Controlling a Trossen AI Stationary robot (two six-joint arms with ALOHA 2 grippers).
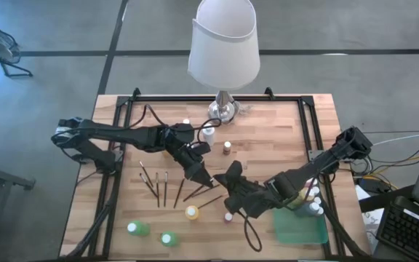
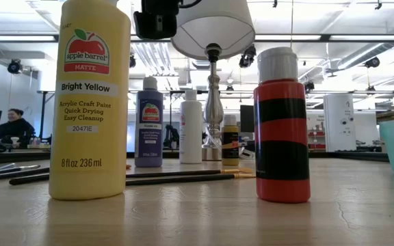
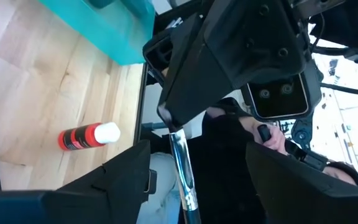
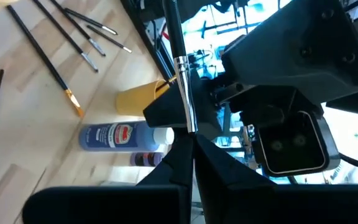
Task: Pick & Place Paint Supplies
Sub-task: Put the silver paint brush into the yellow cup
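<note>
Over the middle of the pale wooden tabletop [image 1: 282, 138] the two dark arms are meeting nose to nose. Everything is turning on one thin paintbrush with a dark handle and a bright metal ferrule [image 3: 182, 168].

The right gripper [image 4: 188, 140] is pinching that brush at the ferrule, its fingers clenched tight on it. The brush is being held up off the wood. Its long axis is running straight out from the right fingertips into the mouth of the left gripper [image 3: 197, 149], roughly along the line between the two wrists.

The left gripper's fingers [image 3: 129, 180] are standing spread, one on either side of the handle. I am not seeing them pressing on it, so the right arm alone appears to be carrying the brush. Its bristle end is not showing in any view.

The flat green rectangular tray [image 1: 300, 229] is lying at the right arm's side of the table, well away from the left arm. My guess is that the right arm is better placed to carry the brush there.

Around the pair, several more dark-handled brushes [image 1: 158, 185] are lying loose on the wood. A small red paint bottle with a white cap [image 3: 89, 135] is standing upright near the tray.
</note>
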